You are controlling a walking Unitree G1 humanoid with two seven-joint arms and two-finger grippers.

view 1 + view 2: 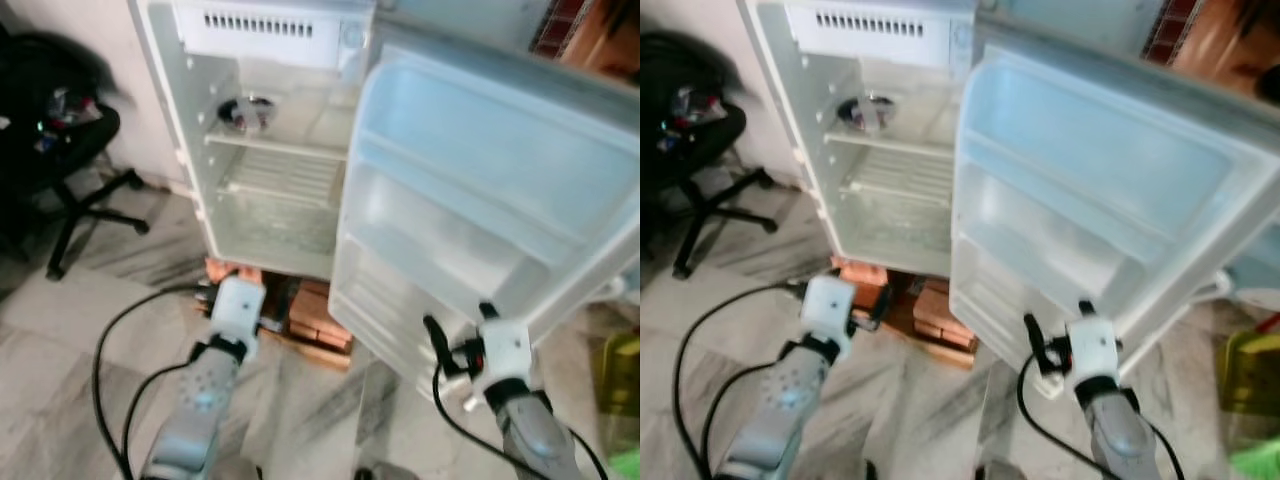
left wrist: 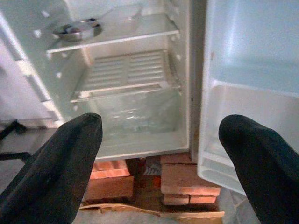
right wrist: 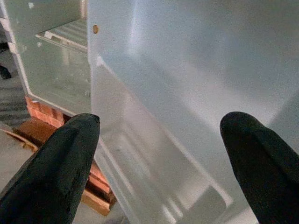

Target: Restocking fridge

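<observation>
Nearest: left gripper (image 1: 214,296), two long black fingers on a silver arm, held low before the fridge. In its wrist view the jaws stand wide apart and hold nothing.

Right gripper (image 1: 458,335), same build, raised just before the lower edge of the open door. Jaws wide apart, empty; whether a finger touches the door cannot be told.

Floor: grey-veined marble floor (image 1: 60,330), with black cables (image 1: 110,350) trailing from the arms.

Under the fridge: stack of red-orange bricks (image 2: 187,179), serving as a base.

Small white single-door fridge (image 1: 200,160), standing open. White moulded door (image 1: 480,200) swung out to the robot's right, its inner bins (image 1: 440,265) empty. Inside: slatted white shelf (image 2: 126,70) over a clear crisper drawer (image 2: 135,112), both bare; on the upper shelf, a shallow round metal dish (image 2: 77,30) with something dark in it, too small to identify. Vented freezer panel (image 1: 260,25) at top.

Far left: black office chair (image 1: 60,140) on castors.

Step in hand, as judged: fridge opened, stocking not begun; neither gripper carries an item, and no stock is visible nearby. The next move calls for fetching an item, then placing it on a bare shelf or door bin.

Writing and brands: none legible.
</observation>
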